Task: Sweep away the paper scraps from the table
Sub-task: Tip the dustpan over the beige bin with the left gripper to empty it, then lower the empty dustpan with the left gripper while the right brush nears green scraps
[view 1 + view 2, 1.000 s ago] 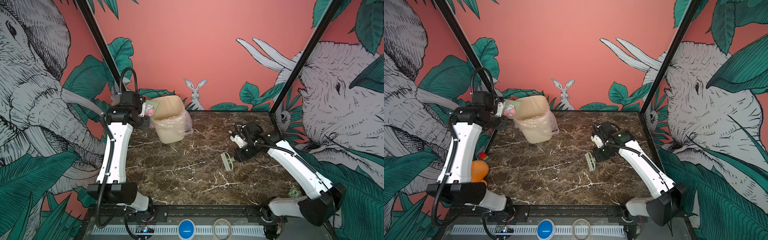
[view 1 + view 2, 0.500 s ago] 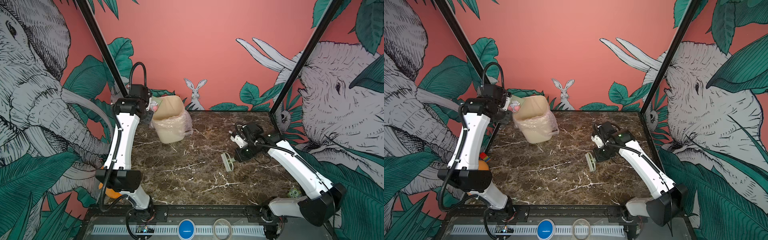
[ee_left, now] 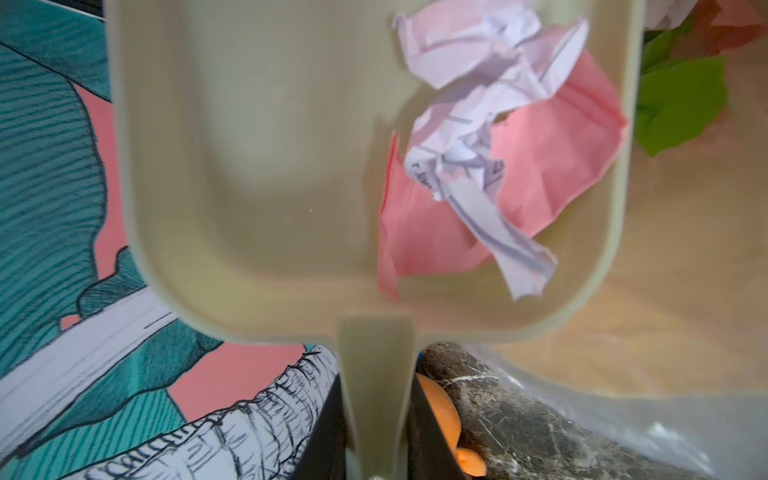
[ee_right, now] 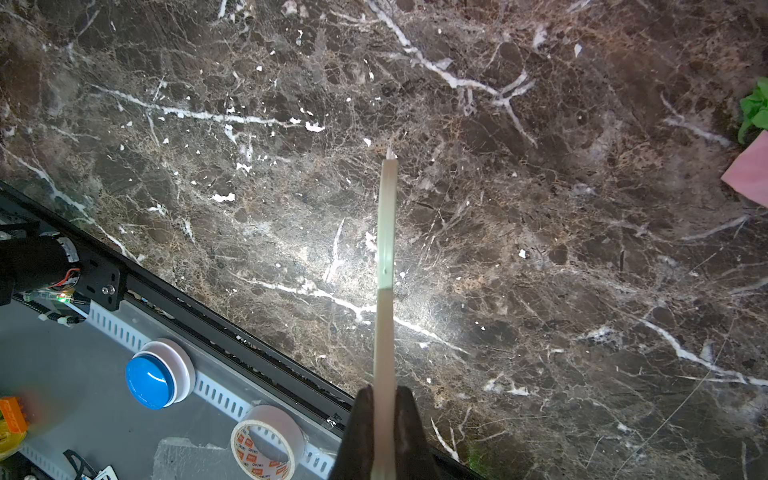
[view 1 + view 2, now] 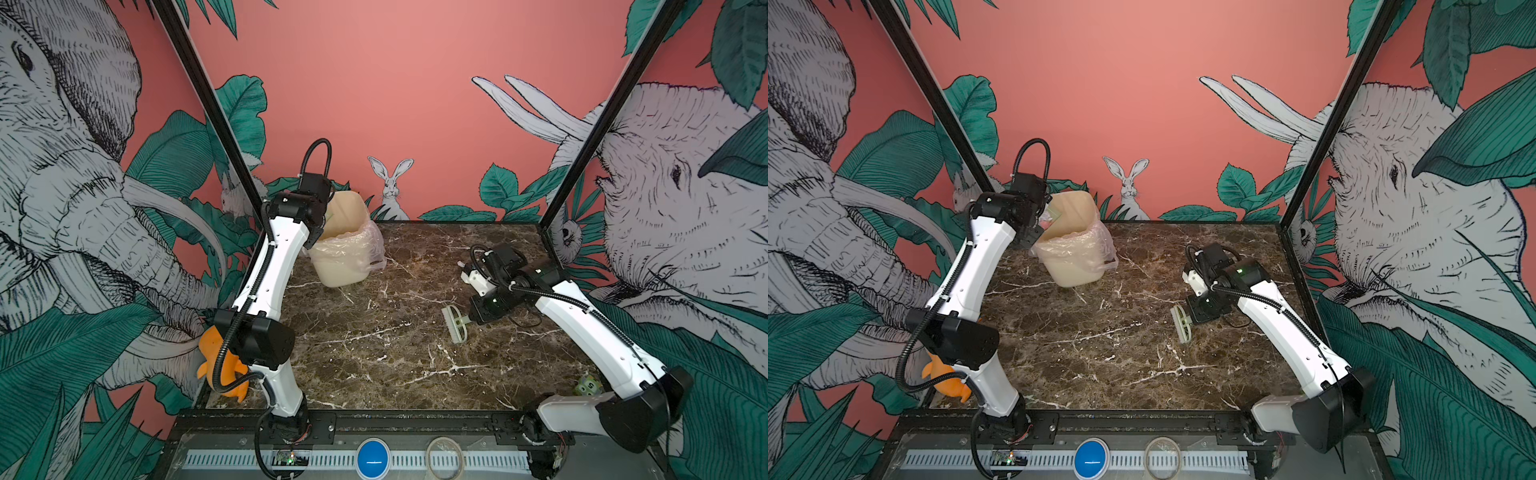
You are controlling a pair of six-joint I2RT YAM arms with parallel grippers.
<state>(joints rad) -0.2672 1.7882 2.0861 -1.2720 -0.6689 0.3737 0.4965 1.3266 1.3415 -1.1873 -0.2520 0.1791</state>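
Note:
My left gripper (image 3: 376, 415) is shut on the handle of the pale green dustpan (image 3: 257, 166), which is held at the mouth of the cream bin (image 5: 345, 257) at the back left of the table (image 5: 374, 353). A pink scrap (image 3: 540, 174) and a white scrap (image 3: 469, 104) lie in the pan, and a green scrap (image 3: 681, 99) shows past its rim. My right gripper (image 5: 473, 318) is shut on the pale green brush (image 5: 455, 324), low over the table's right half. Green (image 4: 754, 108) and pink (image 4: 748, 174) paper scraps lie on the table.
A clear liner (image 5: 370, 245) hangs over the bin's side. An orange toy (image 5: 216, 361) sits off the front left corner and a small green toy (image 5: 588, 384) at the front right. A blue button (image 5: 372, 459) and tape roll (image 5: 444, 457) lie beyond the front rail.
My left arm has turned the dustpan at the bin's mouth. The right arm and brush have not moved.

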